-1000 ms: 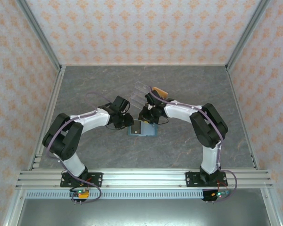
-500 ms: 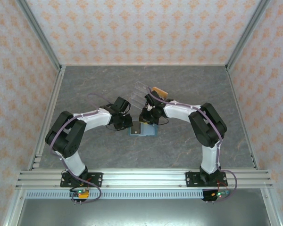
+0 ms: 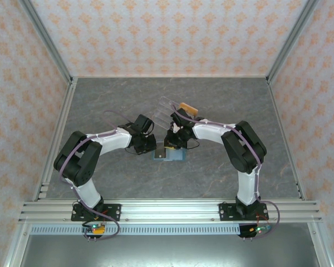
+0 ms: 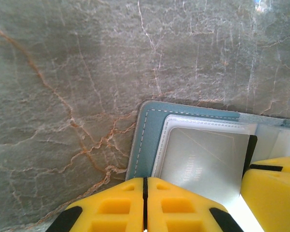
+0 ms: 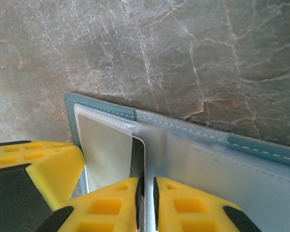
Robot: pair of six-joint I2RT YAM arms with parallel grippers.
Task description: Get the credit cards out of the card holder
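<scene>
The teal-blue card holder [image 3: 175, 156] lies open on the grey marbled table [image 3: 222, 105], between both grippers. In the left wrist view its left panel [image 4: 146, 140] holds a clear sleeve with a silvery credit card [image 4: 203, 162] inside. My left gripper [image 4: 145, 186] is shut with nothing between its fingers, its tips over the panel's near edge. My right gripper [image 5: 146, 193] is partly open around the edge of a dark credit card [image 5: 139, 154] that sticks partly out of the sleeve at the holder's fold [image 5: 183, 126]. In the top view the left gripper [image 3: 154, 146] and right gripper [image 3: 167, 146] nearly touch.
A clear acrylic tiered stand [image 3: 168, 107] with an orange-brown object [image 3: 188, 108] stands just behind the grippers. Patterned walls and metal frame rails [image 3: 55, 139] enclose the table. Each wrist view catches the other gripper's yellow finger [image 4: 273, 191] close beside.
Both grippers have shifted slightly and closed in over the holder. The holder has not visibly moved.
</scene>
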